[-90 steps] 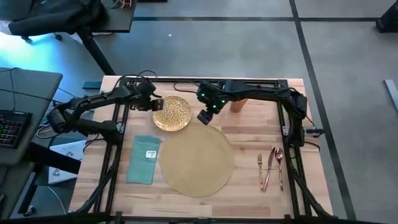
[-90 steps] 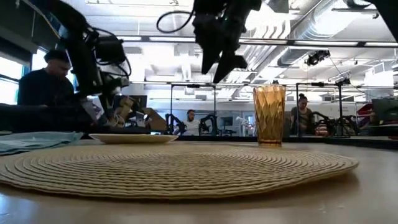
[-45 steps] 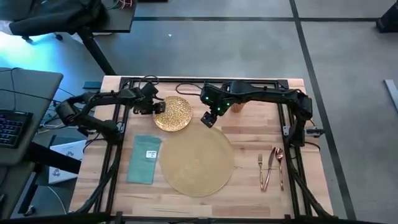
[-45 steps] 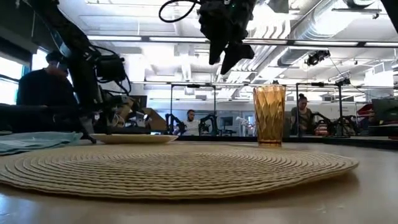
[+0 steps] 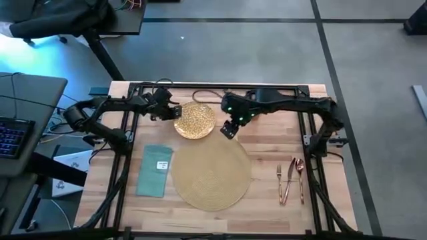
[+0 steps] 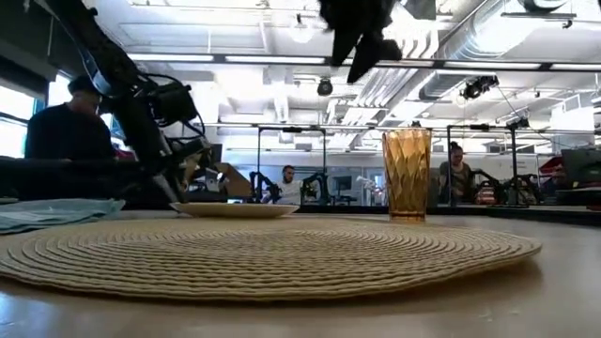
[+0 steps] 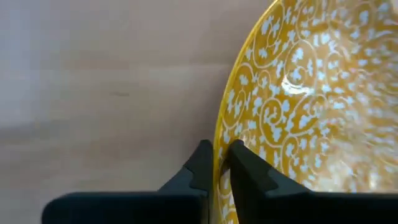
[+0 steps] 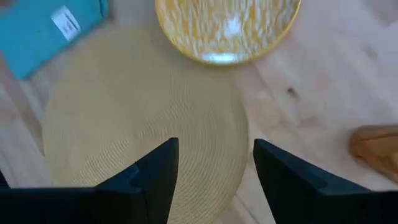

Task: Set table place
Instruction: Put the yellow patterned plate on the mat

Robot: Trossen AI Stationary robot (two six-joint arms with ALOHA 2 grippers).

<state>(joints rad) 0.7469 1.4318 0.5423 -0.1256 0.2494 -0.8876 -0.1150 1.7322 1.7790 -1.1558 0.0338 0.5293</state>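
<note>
In the upper middle of the high view, I have the left gripper [image 5: 171, 112] at the left rim of the plate [image 5: 194, 121], which lies flat on the table [image 5: 267, 153] just above the placemat [image 5: 212, 171], barely overlapping its top edge if at all. Pinching the rim gives me a handle to bring the plate onto the mat, which I judge is the step in hand. The right gripper [image 5: 230, 126] hangs just right of the plate, carrying nothing. The napkin [image 5: 155, 170] lies left of the mat; fork [image 5: 279, 183], knife [image 5: 289, 181] and spoon [image 5: 299, 177] sit lower right, well apart from both grippers.

Low view: the plate [image 6: 232, 209] rests behind the mat [image 6: 272, 249], the left arm slanting down to its left edge; the tumbler [image 6: 407, 176] stands upright at right. The right gripper [image 6: 364, 33] is high at the top edge (people in the room behind, not involved).

Left wrist view: both fingers are closed tight across the plate rim [image 7: 219, 146], one pad on each face.

Right wrist view: fingers spread wide with nothing between them, looking down on the mat [image 8: 143, 124], the plate [image 8: 227, 28] beyond it and the napkin [image 8: 50, 28] at upper left.
</note>
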